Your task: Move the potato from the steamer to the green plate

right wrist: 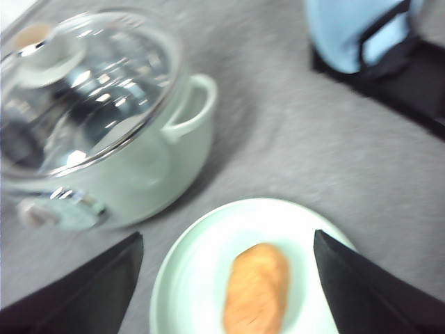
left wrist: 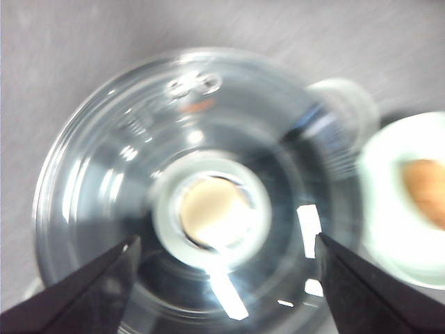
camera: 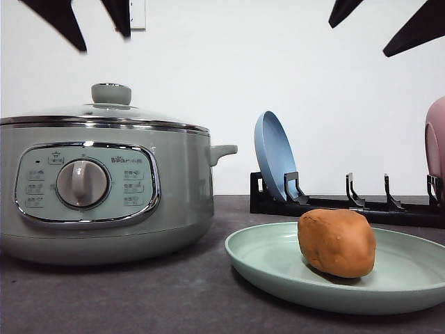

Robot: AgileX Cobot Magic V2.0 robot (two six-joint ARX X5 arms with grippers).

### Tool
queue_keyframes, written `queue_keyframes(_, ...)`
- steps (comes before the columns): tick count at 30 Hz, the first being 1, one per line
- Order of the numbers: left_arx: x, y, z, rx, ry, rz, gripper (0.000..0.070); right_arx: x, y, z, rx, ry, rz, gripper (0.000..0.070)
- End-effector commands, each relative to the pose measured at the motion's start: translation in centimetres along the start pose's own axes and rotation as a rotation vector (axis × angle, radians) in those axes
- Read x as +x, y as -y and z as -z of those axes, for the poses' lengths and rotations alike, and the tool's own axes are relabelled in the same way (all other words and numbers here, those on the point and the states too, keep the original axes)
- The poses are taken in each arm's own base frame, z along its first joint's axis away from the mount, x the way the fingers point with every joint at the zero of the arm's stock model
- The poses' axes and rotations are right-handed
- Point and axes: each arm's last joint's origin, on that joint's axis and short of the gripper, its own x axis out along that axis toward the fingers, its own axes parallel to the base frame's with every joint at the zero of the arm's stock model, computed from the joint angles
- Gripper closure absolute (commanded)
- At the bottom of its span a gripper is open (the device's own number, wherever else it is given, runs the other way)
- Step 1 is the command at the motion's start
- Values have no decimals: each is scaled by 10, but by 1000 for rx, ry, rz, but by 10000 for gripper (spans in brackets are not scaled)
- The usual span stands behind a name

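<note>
The orange-brown potato (camera: 337,242) lies on the pale green plate (camera: 264,261) at the front right of the dark table. To its left stands the sage-green steamer (camera: 181,188), its glass lid (camera: 125,111) shut. My left gripper (camera: 94,24) hangs open just above the steamer; in the left wrist view its open fingers (left wrist: 90,292) frame the lid knob (left wrist: 212,212) just below. My right gripper (camera: 379,24) hangs open high above the plate, and the right wrist view has the potato (right wrist: 257,289) on the plate (right wrist: 188,278) between its spread fingers (right wrist: 368,285), well below them.
A black dish rack (camera: 348,205) runs along the back right, holding an upright blue plate (camera: 272,156) at its left end and a pink plate (camera: 436,142) at the right edge. The steamer's side handle (camera: 224,150) points toward the rack. A white wall stands behind.
</note>
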Motion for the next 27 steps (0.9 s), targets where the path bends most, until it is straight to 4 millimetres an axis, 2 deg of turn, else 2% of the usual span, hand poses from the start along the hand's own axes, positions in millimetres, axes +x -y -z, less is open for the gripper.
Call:
queue_keyframes(1,-13,5,-2,9,43,42,192,-2,-3,-3,-21,-2,-33,208)
queue_keyframes(7,-48,18,13,37,91,144,192,-2,-5,1,-22,-70,-132,208)
queue_keyframes(12,-64,26,25,55,82,221,197,-3,-7,4,-19,-107,-195,208)
queue_keyframes(18,-71,34,35,76,31,308,199,-3,-7,8,-11,-162,-233,209)
queue_keyframes(27,-70,38,37,90,12,322,199,-4,-6,13,-3,-214,-226,209)
